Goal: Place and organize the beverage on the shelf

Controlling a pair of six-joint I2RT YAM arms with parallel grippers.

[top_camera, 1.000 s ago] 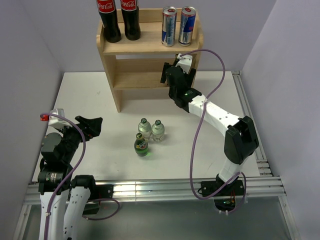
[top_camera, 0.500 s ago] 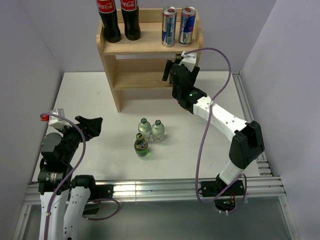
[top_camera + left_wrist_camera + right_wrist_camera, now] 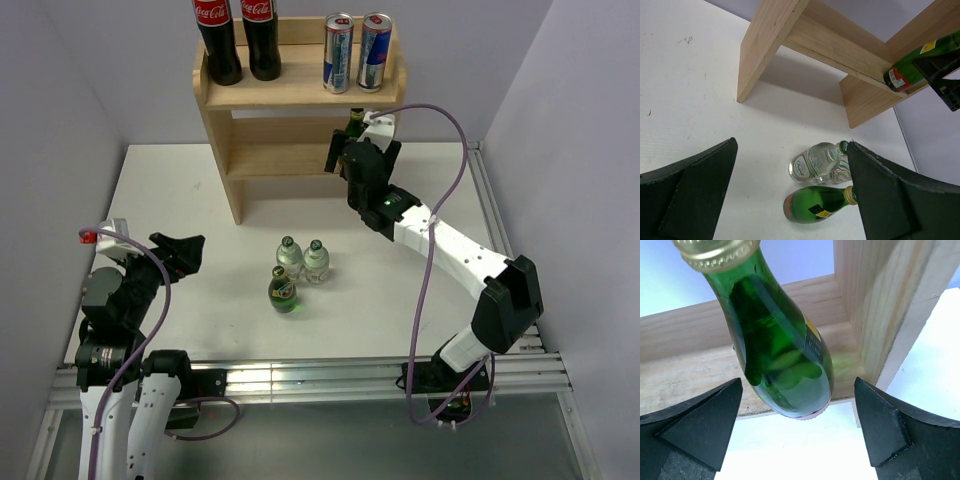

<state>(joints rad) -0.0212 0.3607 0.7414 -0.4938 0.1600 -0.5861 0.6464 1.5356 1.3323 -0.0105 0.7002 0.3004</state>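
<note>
Right pincer (image 3: 795, 426) gaping open either side of green bottle (image 3: 780, 355), not gripping. Bottle sitting on shelf (image 3: 300, 96) lower tier, right end. Left pincer (image 3: 792, 194) hanging open above surface (image 3: 180, 190). Cola bottles (image 3: 240, 40) showing "Coca-Cola". Clear bottles (image 3: 815, 160) bearing script label, possibly "Chang".

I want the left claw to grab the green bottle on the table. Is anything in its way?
Nothing visible is. Only bare table lies between the open left gripper and the green bottle. The two clear bottles stand just beyond it, toward the shelf.
</note>
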